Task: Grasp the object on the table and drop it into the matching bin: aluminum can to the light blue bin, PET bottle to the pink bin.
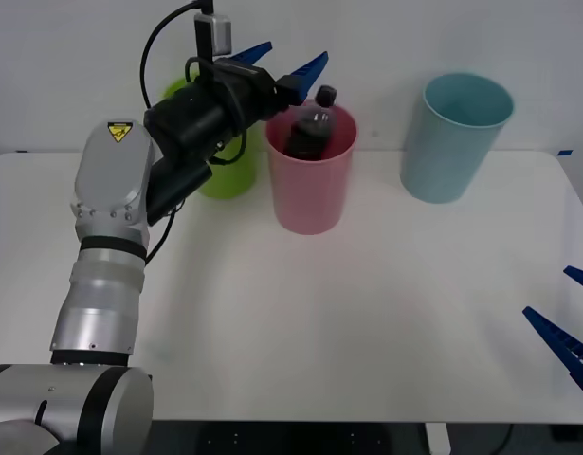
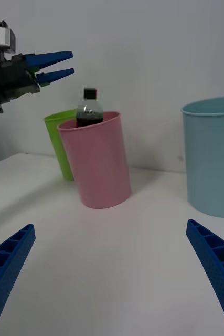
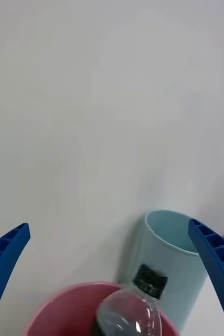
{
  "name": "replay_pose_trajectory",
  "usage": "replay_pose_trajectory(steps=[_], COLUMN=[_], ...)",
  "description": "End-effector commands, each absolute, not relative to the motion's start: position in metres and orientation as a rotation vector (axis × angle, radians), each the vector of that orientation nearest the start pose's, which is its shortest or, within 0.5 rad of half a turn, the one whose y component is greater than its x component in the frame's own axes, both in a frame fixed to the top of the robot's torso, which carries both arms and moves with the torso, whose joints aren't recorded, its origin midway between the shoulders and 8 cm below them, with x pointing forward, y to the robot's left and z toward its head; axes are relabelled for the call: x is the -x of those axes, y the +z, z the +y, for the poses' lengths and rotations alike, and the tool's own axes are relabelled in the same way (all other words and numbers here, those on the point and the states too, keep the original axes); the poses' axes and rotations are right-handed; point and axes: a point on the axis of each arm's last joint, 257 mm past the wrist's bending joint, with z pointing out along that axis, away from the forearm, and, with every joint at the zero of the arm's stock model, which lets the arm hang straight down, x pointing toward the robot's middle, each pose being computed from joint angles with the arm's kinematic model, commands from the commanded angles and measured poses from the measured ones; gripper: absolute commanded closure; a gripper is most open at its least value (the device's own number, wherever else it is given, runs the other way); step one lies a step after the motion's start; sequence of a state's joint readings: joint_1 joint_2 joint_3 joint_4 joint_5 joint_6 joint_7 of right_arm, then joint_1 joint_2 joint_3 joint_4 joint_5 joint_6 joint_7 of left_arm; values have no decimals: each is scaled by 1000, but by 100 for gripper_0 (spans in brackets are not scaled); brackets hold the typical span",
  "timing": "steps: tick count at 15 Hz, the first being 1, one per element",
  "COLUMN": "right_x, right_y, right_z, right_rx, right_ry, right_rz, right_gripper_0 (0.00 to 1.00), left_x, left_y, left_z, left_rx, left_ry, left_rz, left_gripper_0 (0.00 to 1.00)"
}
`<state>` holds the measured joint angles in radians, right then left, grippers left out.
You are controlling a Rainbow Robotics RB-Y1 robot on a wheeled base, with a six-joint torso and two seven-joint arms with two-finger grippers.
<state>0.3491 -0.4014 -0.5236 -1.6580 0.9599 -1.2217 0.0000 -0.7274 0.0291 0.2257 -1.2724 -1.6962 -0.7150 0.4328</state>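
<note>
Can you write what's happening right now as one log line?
left pincer: open, above pink bin | PET bottle: in pink bin, cap above rim | right pincer: open, idle over table

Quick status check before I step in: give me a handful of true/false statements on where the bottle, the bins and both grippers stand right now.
1. The PET bottle sits inside the pink bin, its black cap above the rim. True.
2. The left gripper is shut on the bottle. False: its fingers are open and hang above the pink bin's rim, apart from the bottle.
3. The light blue bin holds the bottle. False: the front view shows nothing inside it.
4. The right gripper is open, low near the table's right edge, far from the bins. True.
5. The lime green bin stands on the pink bin's left, behind the left arm. True.
</note>
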Motion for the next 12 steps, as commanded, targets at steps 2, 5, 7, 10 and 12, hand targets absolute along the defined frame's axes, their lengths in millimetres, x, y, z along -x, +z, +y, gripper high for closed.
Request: replay_pose_trajectory(steps=[2, 5, 7, 10, 12], right_x=[-342, -342, -342, -342, -342], right_y=[-169, -169, -169, -169, -169], right_z=[-330, -330, -330, -330, -330], right_rx=[465, 465, 465, 465, 465], right_ry=[567, 567, 567, 567, 567], right_rz=[1441, 1441, 1441, 1441, 1441], right_gripper_0=[0, 0, 0, 0, 0], left_x=[-620, -607, -596, -575, -558], left_y=[7, 1, -8, -16, -22], left_z=[47, 67, 85, 116, 141], left_rx=[-431, -427, -430, -434, -444], left_ry=[-766, -787, -788, -775, -759], left_rz=[1293, 1282, 1280, 1269, 1267], left_gripper_0=[0, 0, 0, 0, 0])
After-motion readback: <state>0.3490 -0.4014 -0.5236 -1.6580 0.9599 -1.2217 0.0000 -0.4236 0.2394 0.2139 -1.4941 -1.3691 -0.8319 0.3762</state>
